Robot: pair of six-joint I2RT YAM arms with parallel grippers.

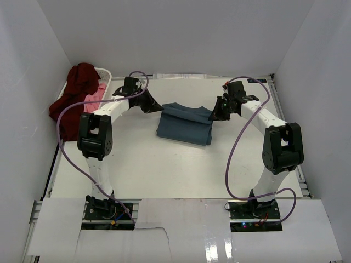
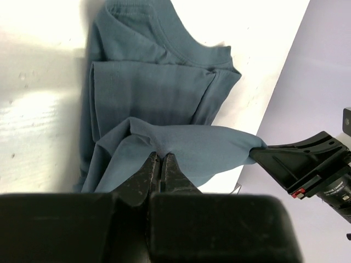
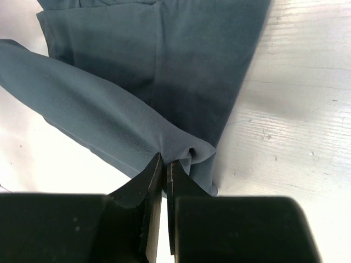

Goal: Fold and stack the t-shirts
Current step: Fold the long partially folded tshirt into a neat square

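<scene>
A: Here, where does the teal-blue t-shirt lie?
B: Folded, near the far edge of the table, mid-width.
A: The jaws?
B: Left gripper pinches a raised flap's left end, and right gripper pinches its right end. Maroon t-shirt and pink t-shirt occupy the basket at the far left corner.

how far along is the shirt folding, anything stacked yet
Done: the dusty teal-blue cloth t-shirt lies partly folded mid-table. In hand: the left hand and right hand are each shut on one end of its raised edge. To do: finishing this fold, then the dark maroon cloth t-shirt draped over the white plastic basket and the pink cloth t-shirt inside it. Nothing is stacked yet.
</scene>
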